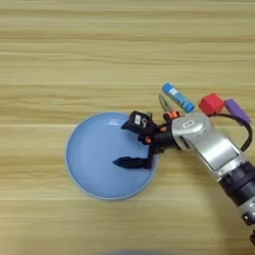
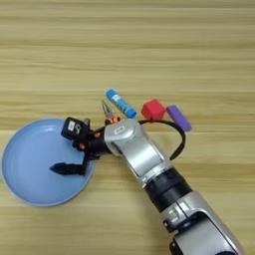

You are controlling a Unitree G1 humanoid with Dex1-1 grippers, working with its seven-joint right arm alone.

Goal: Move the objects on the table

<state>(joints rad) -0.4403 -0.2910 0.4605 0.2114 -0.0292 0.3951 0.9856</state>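
Light-blue plate (image 1: pixel 87 164) on desk (image 1: pixel 74 60), nothing resting in it. Pincer (image 1: pixel 130 144) over plate's right side, fingers apart, gripping nothing. Glue stick (image 1: pixel 178 97), red cube (image 1: pixel 211 104), purple block (image 1: pixel 237 110) lined up on desk beyond plate.

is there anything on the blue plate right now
No object shows on the plate; its visible surface is bare. The hand hangs open over its right part, hiding a patch beneath. The glue stick, red cube and purple block lie on the table beyond it.
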